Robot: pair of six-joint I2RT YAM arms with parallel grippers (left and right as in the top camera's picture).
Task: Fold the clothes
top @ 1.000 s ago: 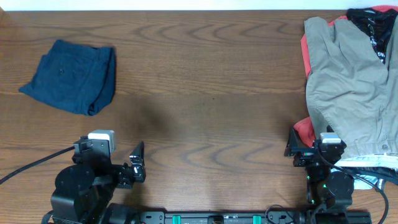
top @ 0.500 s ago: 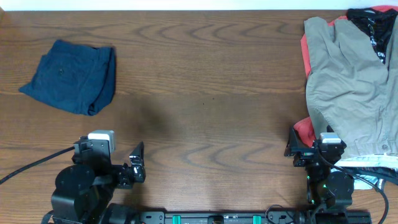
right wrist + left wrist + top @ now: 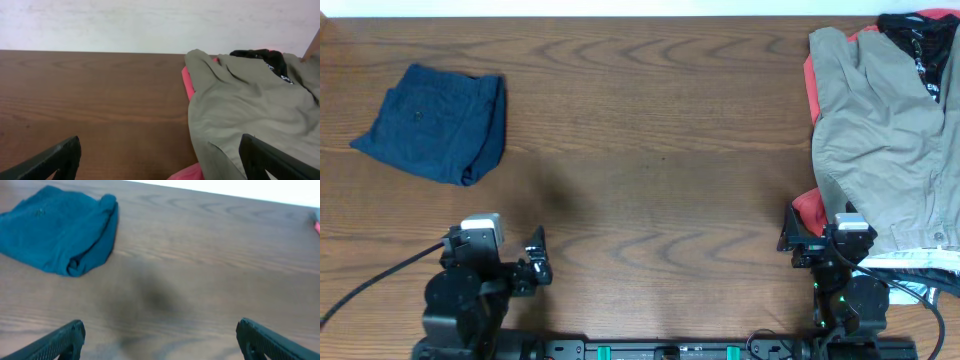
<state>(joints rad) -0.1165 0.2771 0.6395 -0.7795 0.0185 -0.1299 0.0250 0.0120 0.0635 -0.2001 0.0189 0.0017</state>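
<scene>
A folded dark navy garment [image 3: 435, 122] lies at the far left of the table; it also shows in the left wrist view [image 3: 60, 230]. A khaki-tan garment [image 3: 885, 130] lies spread over a red-orange one [image 3: 809, 208] and a black one [image 3: 920, 35] at the right; the right wrist view shows the khaki [image 3: 250, 115], red-orange [image 3: 187, 82] and black [image 3: 260, 56] pieces. A pale striped cloth [image 3: 920, 268] peeks out at the right front. My left gripper [image 3: 538, 262] is open and empty near the front edge, also seen in its wrist view [image 3: 160, 340]. My right gripper [image 3: 798, 240] is open and empty [image 3: 160, 160] beside the pile.
The wooden table [image 3: 660, 150] runs between the two clothing spots. A cable [image 3: 370, 275] trails from the left arm at the front left. A pale wall [image 3: 125, 22] stands behind the table's far edge.
The left arm has come down slightly toward the table. The right arm and the clothes have not moved.
</scene>
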